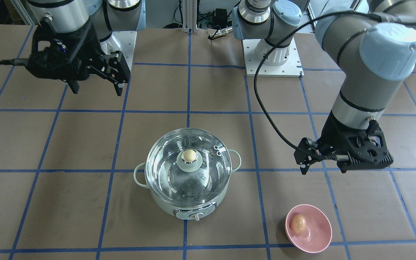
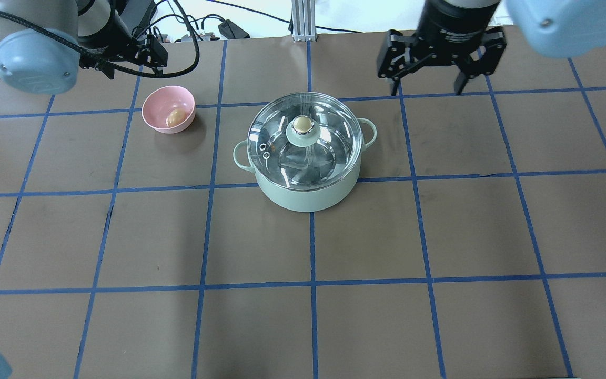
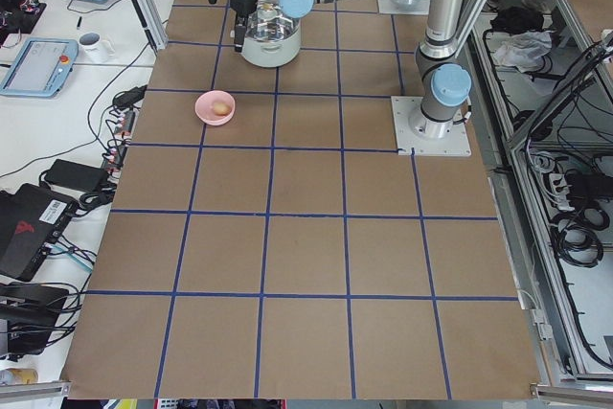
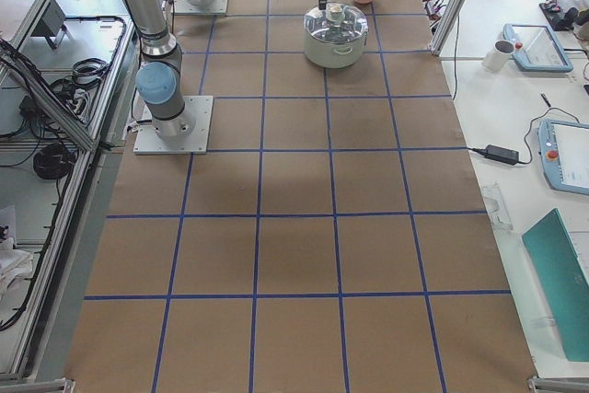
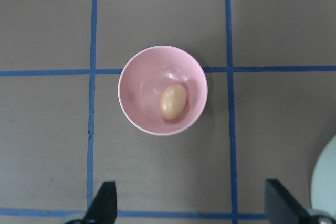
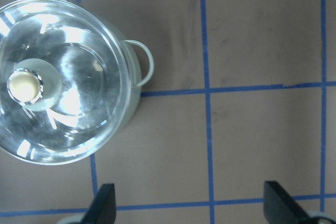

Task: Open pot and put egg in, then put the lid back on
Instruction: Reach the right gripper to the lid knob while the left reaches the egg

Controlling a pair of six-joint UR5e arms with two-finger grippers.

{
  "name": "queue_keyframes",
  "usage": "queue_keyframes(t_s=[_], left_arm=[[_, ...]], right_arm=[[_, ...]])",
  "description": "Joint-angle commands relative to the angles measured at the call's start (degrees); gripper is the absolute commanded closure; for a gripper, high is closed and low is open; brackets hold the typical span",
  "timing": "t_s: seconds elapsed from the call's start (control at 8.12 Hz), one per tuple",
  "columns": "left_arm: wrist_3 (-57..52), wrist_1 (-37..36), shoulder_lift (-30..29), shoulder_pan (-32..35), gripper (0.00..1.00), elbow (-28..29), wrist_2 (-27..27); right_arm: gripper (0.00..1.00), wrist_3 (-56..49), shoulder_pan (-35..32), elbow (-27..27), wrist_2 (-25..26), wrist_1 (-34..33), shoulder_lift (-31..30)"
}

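Both jaws were open, empty | I feared: loose grip dropping round clear glass lid point(image 2: 329, 142), hard squeeze cracking small tan egg point(image 2: 175, 117)

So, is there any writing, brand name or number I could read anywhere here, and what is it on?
No text can be read with certainty.
Lid: faint printing near the far rim, too small to read.
Pot: marks by the front dial, blurred.
Blue joint cap on the left arm: an embossed mark, not legible.
Tablet screen on the side desk: too small to read.
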State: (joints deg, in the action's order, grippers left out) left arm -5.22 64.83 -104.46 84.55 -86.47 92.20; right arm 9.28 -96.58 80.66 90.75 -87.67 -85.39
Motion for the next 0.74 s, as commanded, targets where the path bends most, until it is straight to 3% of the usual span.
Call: queue_keyframes(t_s=[0.0, 0.62], left_arm=[[-1.5, -10.4, -8.1, -2.8, 0.00, 0.0, -0.2], [-1.8, -17.0, -17.1, -2.9, 0.00, 0.2, -0.8]], right_arm=[[0.00, 9.2, -7.7, -3.2, -0.6, -9.2, 10.0], [0.00, 22.6, -15.4, -4.2, -3.2, -19.8, 20.2]])
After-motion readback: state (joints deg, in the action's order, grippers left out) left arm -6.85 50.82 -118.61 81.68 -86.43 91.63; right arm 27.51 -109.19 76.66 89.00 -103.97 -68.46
